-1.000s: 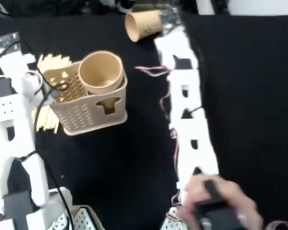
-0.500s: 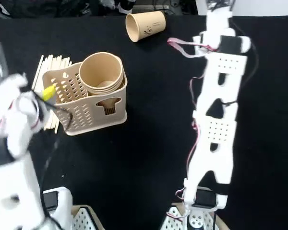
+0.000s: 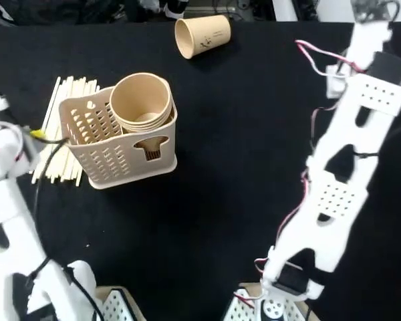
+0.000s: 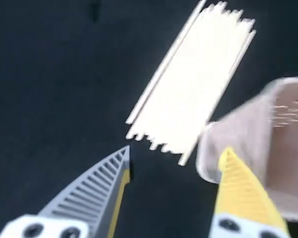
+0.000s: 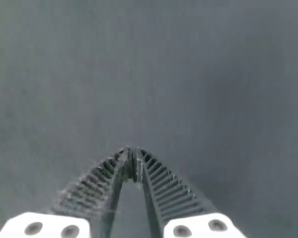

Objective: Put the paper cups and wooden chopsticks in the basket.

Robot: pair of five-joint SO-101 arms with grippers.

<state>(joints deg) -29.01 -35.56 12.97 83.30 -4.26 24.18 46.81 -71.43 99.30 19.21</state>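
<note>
A beige perforated basket point(image 3: 120, 144) stands left of centre with stacked paper cups point(image 3: 141, 100) inside it. Another paper cup point(image 3: 202, 35) lies on its side at the far edge. A bundle of wooden chopsticks point(image 3: 59, 127) lies flat on the black table, partly hidden behind the basket's left side. My left gripper point(image 3: 37, 134) hovers by the near end of that bundle. In the left wrist view it point(image 4: 177, 149) is open, with the chopsticks point(image 4: 191, 84) ahead and the basket point(image 4: 280, 129) beside the yellow finger. My right gripper point(image 5: 132, 151) is shut on nothing above bare table.
The right arm point(image 3: 344, 174) stretches along the right side of the table toward the far right corner. White arm bases point(image 3: 110, 304) sit at the near edge. Dark clutter lines the far edge behind the lying cup.
The right arm has swung from beside the lying cup toward the far right corner. The left arm has drawn back from the basket toward the left edge.
</note>
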